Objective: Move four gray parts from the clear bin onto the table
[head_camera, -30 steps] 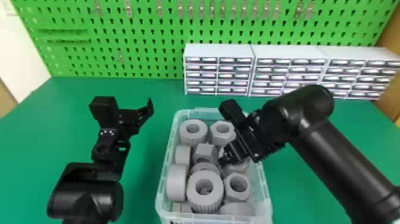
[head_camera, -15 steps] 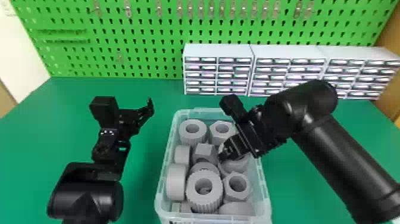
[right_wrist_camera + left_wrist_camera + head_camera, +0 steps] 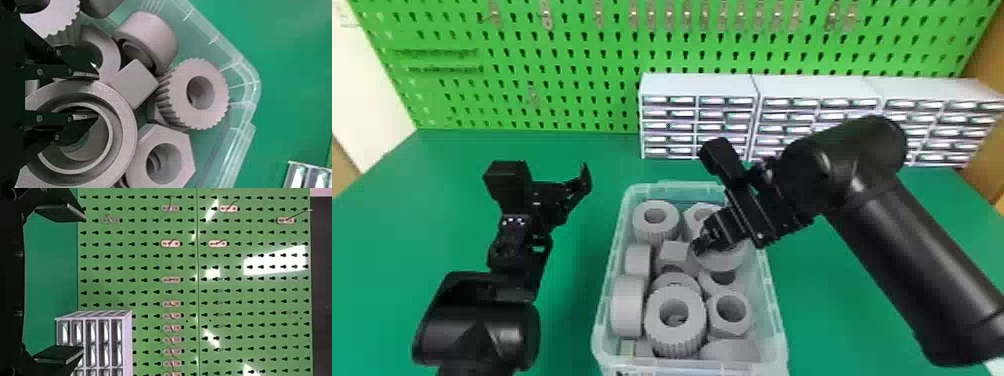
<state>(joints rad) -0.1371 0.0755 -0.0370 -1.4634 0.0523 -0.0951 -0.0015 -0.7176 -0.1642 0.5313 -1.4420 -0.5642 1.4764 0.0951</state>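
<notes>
Right wrist view: what has the right hand (image 3: 98, 96) got?

"A wide gray ring (image 3: 127, 127), pinched by its wall, one finger in the bore, the other outside."

"Why there?"

"Probably because the bore gives a finger somewhere to go. A ribbed part (image 3: 176, 98) and a hex part (image 3: 188, 156) lie close by, and the ring looks too broad to span."

"Is it out?"

"No. In the head view it is inside the clear bin (image 3: 775, 300), over other gray parts. It should rise past the rim before crossing to the desk (image 3: 574, 280)."

"What might go wrong?"

"Held at one side, it could swing or tip and catch the rim."

"And the left hand (image 3: 83, 284)?"

"Spread wide, holding nothing, parked left of the bin, which I'd guess leaves the right one room to work."
</notes>
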